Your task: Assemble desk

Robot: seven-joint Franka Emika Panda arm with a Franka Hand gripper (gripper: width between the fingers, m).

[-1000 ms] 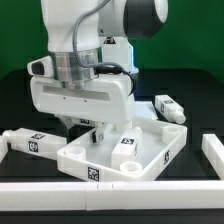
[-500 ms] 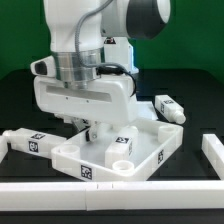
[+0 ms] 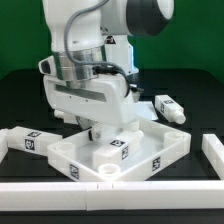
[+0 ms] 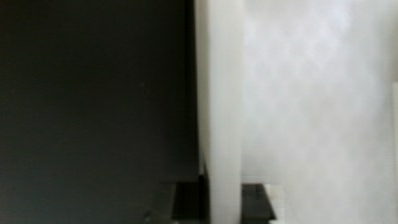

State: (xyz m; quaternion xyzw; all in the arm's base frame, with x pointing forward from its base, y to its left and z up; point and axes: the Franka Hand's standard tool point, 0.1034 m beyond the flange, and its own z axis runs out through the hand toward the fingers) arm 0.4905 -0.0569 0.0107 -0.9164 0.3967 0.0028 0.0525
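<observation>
The white desk top (image 3: 140,155), a rimmed tray with round corner sockets and square tags, lies on the black table in front of the arm. My gripper (image 3: 97,131) reaches down onto its far rim. In the wrist view the rim (image 4: 221,100) runs as a white strip between my two dark fingers (image 4: 192,200), and my gripper (image 4: 221,192) is shut on it. The tray's floor (image 4: 320,100) lies to one side and the black table to the other. One tagged leg (image 3: 22,141) lies at the exterior view's left, and another (image 3: 168,108) at the back right.
A low white wall (image 3: 150,188) runs along the table's front edge. Another white wall piece (image 3: 212,150) stands at the exterior view's right. The arm's bulky body hides the table's middle rear.
The desk top has slid and turned toward the exterior view's left with my gripper on its rim. Its near corner now sits closer to the left leg.
</observation>
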